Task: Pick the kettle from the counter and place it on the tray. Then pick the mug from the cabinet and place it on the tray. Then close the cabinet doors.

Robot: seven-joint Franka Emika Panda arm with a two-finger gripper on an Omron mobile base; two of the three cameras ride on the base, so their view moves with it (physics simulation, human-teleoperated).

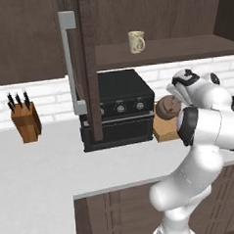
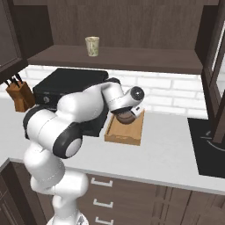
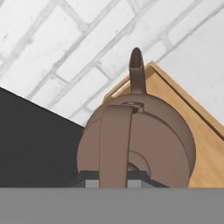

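Observation:
The brown kettle (image 3: pixel 148 140) hangs over the back of the wooden tray (image 3: pixel 205 148), with my gripper (image 3: pixel 114 180) shut on its arched handle and its spout pointing at the brick wall. From the side the kettle (image 2: pixel 126 117) sits low above the tray (image 2: pixel 124 133); I cannot tell whether they touch. It also shows as the kettle (image 1: pixel 167 107) over the tray (image 1: pixel 163 131), beside my arm. The cream mug (image 1: pixel 136 41) stands on the shelf of the open cabinet (image 1: pixel 183 48). One cabinet door (image 1: pixel 86 67) swings out over the counter (image 1: pixel 38 168).
A black oven box (image 1: pixel 119 109) stands on the counter just left of the tray. A knife block (image 1: pixel 25 123) sits farther left. A dark cooktop (image 2: pixel 210 145) lies to the right of the tray. Another open door (image 2: pixel 215 66) hangs at the right.

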